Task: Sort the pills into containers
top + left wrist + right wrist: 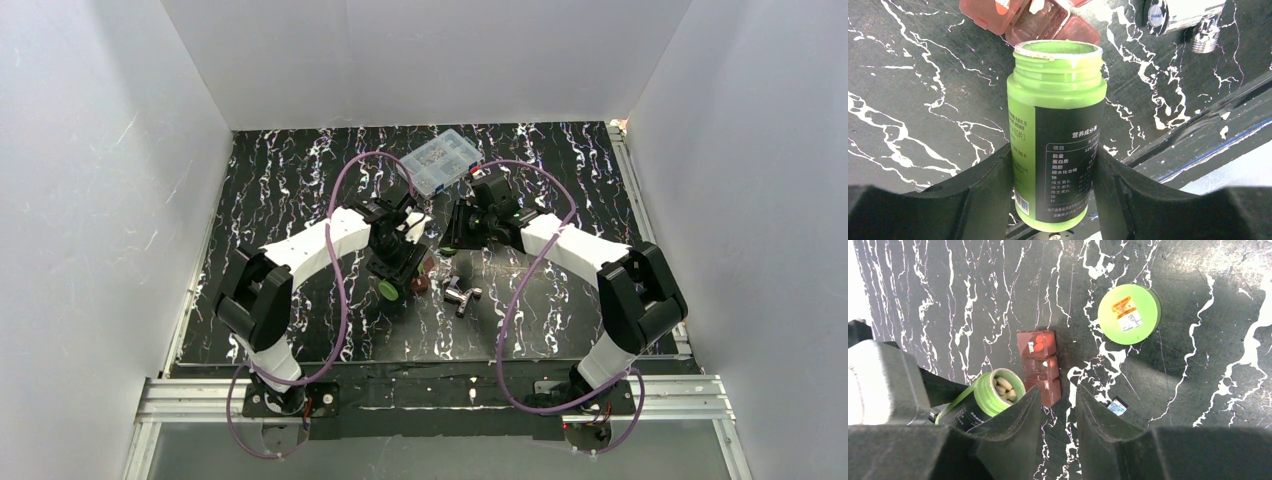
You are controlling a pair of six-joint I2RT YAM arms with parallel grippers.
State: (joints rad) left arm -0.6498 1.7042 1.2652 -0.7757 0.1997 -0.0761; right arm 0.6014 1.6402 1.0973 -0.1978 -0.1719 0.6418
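Black marbled tabletop (300,180) spreads under both arms from above, a clear box (440,163) at the back. Left wrist view: the left hand (1053,155) clamps the uncapped green bottle (1055,100). Right wrist view: the right hand (1059,402) stands narrowly parted, seemingly empty, above a red pill strip (1039,365); the green cap (1129,314) lies apart.

A black table inside a white box.
The table top (290,180) is black with thin white streaks, like marble. Plain white walls (100,160) stand at the left, back and right. A silver metal rail (200,396) runs along the near edge.
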